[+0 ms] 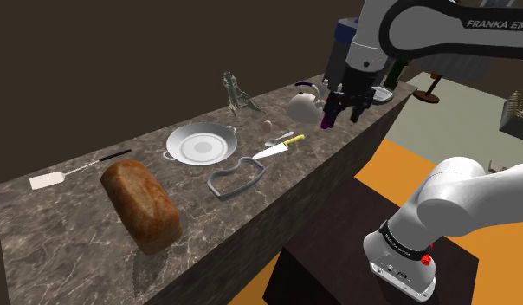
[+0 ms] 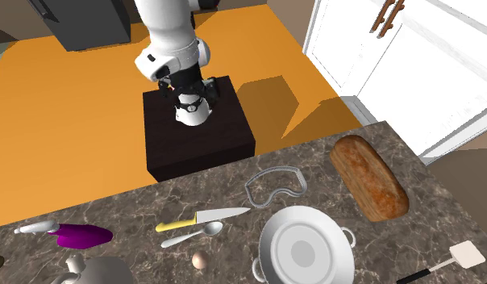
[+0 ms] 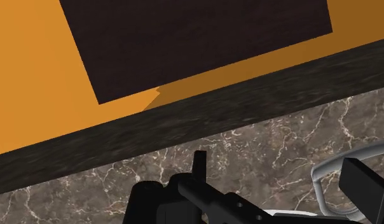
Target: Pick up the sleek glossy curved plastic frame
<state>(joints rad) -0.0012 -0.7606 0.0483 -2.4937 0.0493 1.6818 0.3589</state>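
The frame (image 1: 236,178) is a pale grey, goggle-shaped curved loop lying flat on the dark marble counter (image 1: 69,251), near its front edge; across the counter the frame (image 2: 276,185) sits between the knife and the bread. My gripper (image 1: 346,109) hangs open above the counter's right end in the shoulder view, well to the right of the frame and holding nothing. In the wrist view the gripper (image 3: 280,186) looks down at the counter edge, and part of the frame (image 3: 349,158) lies by one finger.
A bread loaf (image 1: 140,204), white bowl (image 1: 200,144), spatula (image 1: 48,180), yellow-handled knife (image 1: 280,147), egg (image 1: 267,126), white kettle (image 1: 303,106) and purple object (image 2: 82,235) share the counter. The dark stand (image 2: 197,133) sits on orange floor beside it.
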